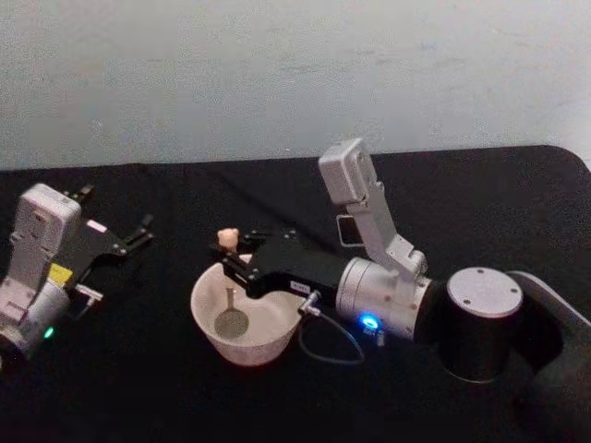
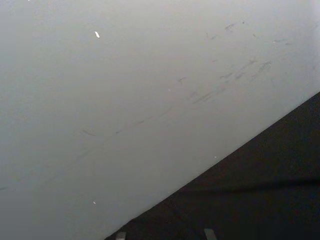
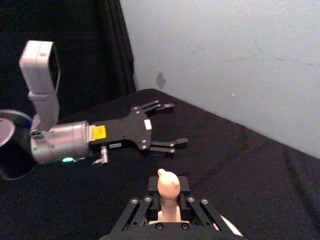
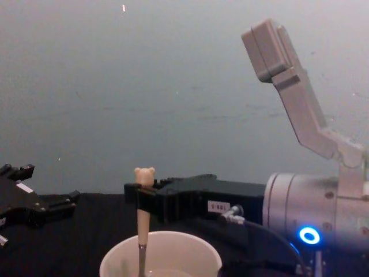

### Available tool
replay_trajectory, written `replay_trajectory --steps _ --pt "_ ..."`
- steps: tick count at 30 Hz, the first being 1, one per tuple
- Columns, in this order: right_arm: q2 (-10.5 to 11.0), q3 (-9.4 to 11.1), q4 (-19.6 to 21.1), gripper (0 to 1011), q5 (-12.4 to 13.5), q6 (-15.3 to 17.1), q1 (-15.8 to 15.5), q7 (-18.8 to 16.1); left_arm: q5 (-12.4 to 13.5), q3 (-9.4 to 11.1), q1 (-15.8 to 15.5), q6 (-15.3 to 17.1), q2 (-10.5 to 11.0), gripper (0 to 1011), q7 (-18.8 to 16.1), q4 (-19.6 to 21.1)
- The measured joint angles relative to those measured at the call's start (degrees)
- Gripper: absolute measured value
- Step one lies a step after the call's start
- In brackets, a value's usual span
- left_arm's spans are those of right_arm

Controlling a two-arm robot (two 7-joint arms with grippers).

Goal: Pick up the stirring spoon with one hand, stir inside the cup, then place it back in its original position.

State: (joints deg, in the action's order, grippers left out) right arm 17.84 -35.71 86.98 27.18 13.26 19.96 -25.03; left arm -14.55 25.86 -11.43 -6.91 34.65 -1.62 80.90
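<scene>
At the left of the head view, you have the left gripper [image 1: 115,212] over the black surface [image 1: 138,388], jaws apart. Toward centre, the right gripper's [image 1: 229,257] jaws are clamped on the stirring spoon [image 1: 232,322], which stands upright with its bowl inside the cup [image 1: 277,341].

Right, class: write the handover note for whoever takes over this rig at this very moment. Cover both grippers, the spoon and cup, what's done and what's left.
Right gripper: shut on the stirring spoon, gripping its handle just under the bear head, above the cup.
Left gripper: open and idle, low over the black table on the left.
Spoon: upright, with its bowl down inside the cup.
Done: spoon picked up and brought into the cup.
Left: stir (one frame cannot show how far this has got), then lift the spoon out and return it to its original position.
</scene>
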Motion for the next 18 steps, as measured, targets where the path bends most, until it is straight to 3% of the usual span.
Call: replay_trajectory --steps 10,18 --pt "-1.40 1.34 -2.25 226 -0.56 -0.20 1.26 1.57 0.00 0.00 0.00 0.00 0.00 1001 0.00 0.00" --pt "-0.77 2.71 -2.31 226 -0.96 -0.21 1.19 2.15 0.00 0.00 0.00 0.00 0.00 1001 0.00 0.00"
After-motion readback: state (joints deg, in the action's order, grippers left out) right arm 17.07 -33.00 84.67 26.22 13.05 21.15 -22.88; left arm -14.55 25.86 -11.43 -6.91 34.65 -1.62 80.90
